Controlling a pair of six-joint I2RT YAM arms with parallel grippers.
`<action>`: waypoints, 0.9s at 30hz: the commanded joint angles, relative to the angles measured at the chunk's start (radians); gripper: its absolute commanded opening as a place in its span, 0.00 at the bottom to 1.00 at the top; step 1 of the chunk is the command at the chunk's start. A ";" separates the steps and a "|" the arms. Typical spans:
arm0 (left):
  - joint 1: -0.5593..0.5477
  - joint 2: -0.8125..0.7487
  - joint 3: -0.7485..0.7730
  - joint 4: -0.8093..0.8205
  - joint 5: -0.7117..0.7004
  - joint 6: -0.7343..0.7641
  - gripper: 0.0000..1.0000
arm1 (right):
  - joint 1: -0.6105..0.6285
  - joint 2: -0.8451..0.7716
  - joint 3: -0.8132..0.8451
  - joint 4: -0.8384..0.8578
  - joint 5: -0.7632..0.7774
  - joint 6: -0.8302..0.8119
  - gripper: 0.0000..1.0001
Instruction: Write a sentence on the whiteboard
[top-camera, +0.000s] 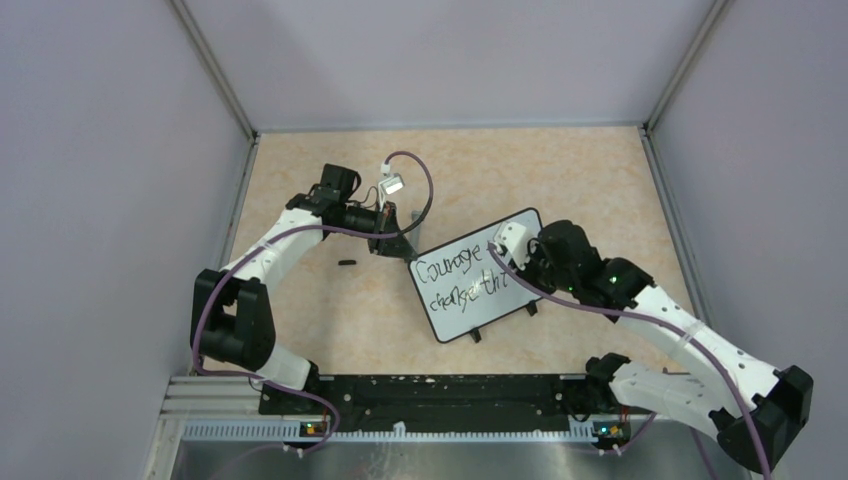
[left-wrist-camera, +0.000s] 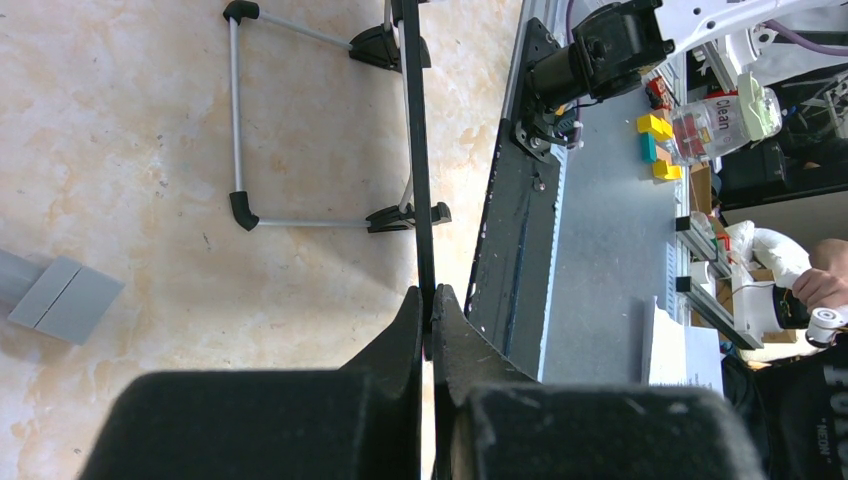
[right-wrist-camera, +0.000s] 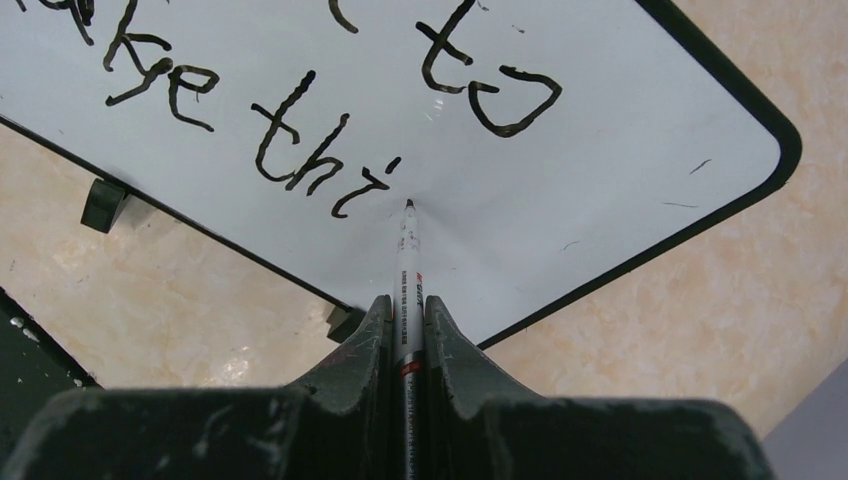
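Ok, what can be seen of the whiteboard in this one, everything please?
The whiteboard is a glossy white rectangle with rounded corners, a thin black rim and small black feet. It stands skewed near the middle of the table, propped on a grey wire stand behind it. Black handwriting reads "Courage to" over "change thi", unfinished. The left pincer is shut on its edge; the marker in the right pincer touches it with its tip just after the "i".

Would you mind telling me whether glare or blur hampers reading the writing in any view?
Right wrist: the sentence is sharp on the whiteboard, one faint glint; top external: a bright glare patch on the lower line, writing small, its end behind the right arm; left wrist: board edge-on, no writing shown, left gripper soft.
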 joint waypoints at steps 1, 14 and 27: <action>-0.012 0.008 0.010 -0.006 -0.039 0.026 0.00 | -0.008 0.020 -0.007 0.028 0.002 -0.004 0.00; -0.012 0.016 0.009 -0.005 -0.035 0.030 0.00 | -0.008 0.053 -0.003 -0.011 -0.032 -0.044 0.00; -0.012 0.015 0.010 -0.004 -0.034 0.028 0.00 | -0.006 0.040 0.016 0.022 -0.029 -0.021 0.00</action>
